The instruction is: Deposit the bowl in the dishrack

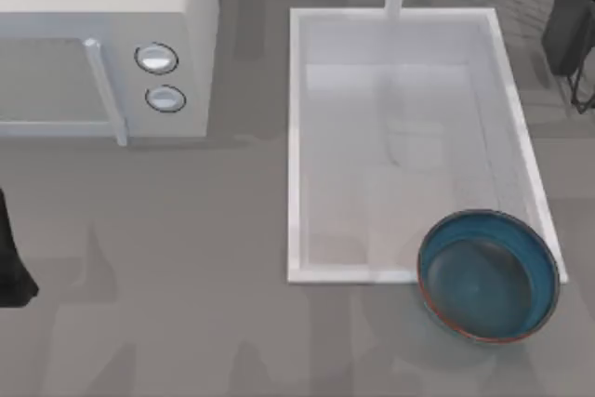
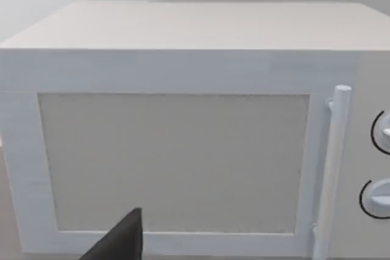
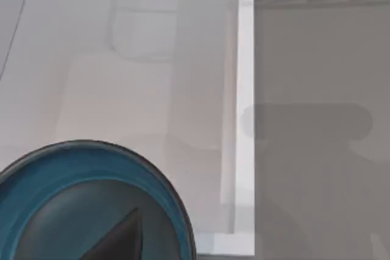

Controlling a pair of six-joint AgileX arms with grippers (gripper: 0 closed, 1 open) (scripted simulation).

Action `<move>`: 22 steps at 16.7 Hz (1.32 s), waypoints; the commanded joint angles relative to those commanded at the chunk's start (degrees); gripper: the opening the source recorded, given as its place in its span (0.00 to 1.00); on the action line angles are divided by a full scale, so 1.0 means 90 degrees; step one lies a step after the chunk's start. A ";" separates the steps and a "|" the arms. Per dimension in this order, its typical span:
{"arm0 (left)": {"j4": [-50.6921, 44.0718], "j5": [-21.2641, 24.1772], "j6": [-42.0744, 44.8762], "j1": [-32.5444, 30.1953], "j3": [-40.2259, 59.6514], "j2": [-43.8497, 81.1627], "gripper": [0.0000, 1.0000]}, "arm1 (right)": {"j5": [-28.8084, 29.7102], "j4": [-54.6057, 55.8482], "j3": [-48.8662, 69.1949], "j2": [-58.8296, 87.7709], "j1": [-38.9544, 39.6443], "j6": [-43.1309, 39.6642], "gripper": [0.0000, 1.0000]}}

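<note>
Little of the AgileX pair is seen. The left arm (image 1: 11,262) is shown as a matte black, angular mass at the top view's left edge — no markings, screws or cables can be made out. The right arm (image 1: 572,16) is out of the top view. In each wrist view a plain black, pointed finger (image 2: 119,238) is seen — likewise unmarked (image 3: 119,238).

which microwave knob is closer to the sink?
The lower knob on the microwave, slightly: it sits a bit further toward the sink basin than the upper knob.
</note>
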 joint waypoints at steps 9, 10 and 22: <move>0.0000 0.0000 0.0000 0.0000 0.0000 0.0000 1.00 | 0.0121 -0.3139 0.3149 0.4556 0.0999 0.1045 1.00; 0.0000 0.0000 0.0000 0.0000 0.0000 0.0000 1.00 | 0.0144 -0.3309 0.3344 0.4762 0.1057 0.1101 1.00; 0.0000 0.0000 0.0000 0.0000 0.0000 0.0000 1.00 | 0.0175 -0.2785 0.3129 0.5272 0.1088 0.1135 1.00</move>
